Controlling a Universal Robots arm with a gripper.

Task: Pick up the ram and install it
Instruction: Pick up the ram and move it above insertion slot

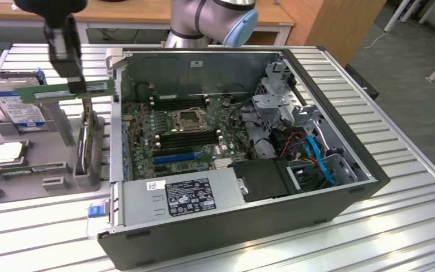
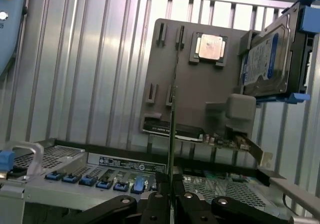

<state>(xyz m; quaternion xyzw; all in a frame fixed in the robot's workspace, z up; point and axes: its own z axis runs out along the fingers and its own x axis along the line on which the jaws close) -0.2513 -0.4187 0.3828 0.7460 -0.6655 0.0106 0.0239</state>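
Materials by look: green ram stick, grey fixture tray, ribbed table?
The thin green ram stick looks like fibreglass circuit board: matte green face, pale label. The flat grey fixture tray is likely plastic: matte, uniform grey, blocky moulded holders. The ribbed silver table is probably aluminium: soft metallic sheen, glare streaks along the slats.

Slatted metal table (image 1: 418, 226) is carrying a computer case (image 1: 225, 235) and a holder plate (image 1: 21, 175).
The open black case is lying on its side across the middle of the ribbed aluminium top. The grey moulded plate is sitting flat just beside the case, toward the exterior view's left. Bare slats are showing around both and running in parallel lines.
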